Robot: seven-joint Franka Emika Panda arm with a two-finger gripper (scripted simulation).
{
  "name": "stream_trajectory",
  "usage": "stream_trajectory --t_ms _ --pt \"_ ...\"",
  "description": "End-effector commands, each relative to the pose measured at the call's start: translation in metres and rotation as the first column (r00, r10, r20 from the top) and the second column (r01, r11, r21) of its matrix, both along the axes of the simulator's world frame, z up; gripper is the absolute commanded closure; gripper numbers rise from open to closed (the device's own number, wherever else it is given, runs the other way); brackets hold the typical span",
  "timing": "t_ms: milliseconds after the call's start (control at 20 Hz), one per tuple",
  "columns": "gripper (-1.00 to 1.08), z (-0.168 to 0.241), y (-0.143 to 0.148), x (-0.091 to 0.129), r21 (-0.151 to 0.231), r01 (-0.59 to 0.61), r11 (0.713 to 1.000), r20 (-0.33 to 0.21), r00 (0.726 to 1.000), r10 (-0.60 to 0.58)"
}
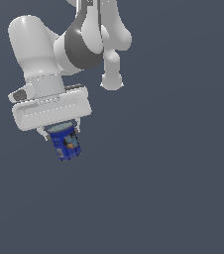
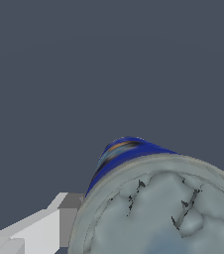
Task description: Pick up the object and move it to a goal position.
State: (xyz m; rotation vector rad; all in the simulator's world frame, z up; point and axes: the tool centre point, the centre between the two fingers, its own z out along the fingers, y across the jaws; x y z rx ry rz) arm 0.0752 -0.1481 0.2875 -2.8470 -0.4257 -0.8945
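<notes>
One can is the only loose thing in the scene, a small dark blue one with a pale silvery top and an orange and light blue picture on its label. It sits between the two fingers of the white gripper, directly under the wide gripper body, and it is narrower than this body. Its top end is up against the gripper and its bottom end points away from it, so the long axis of the can continues the line of the gripper and leans a little, with the bottom toward the exterior view's right. The fingers are closed on the upper part of the can, one on each side; only their short tips show beside the blue wall. In the wrist view the silvery top fills the near corner, very close to the camera, and one pale finger touches the rim of the can. Below and around the can I see only a plain dark grey table, with no shadow or contact that I can make out, so I judge that the can is lifted and hangs free, but this is not sure. No goal mark is visible in either view, so I cannot say in which direction it lies. For the coming move, I think the main risk is that the tilted can slips between the fingers.
</notes>
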Motion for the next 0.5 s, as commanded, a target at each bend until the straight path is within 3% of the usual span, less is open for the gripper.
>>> stream_trajectory --t_ms 0,450 --pt "1.08 0.015 -0.01 0.004 0.006 -0.016 1.0 0.038 0.999 0.016" --pt "1.08 0.063 -0.051 0.013 0.032 -0.082 0.996 0.165 0.983 0.076"
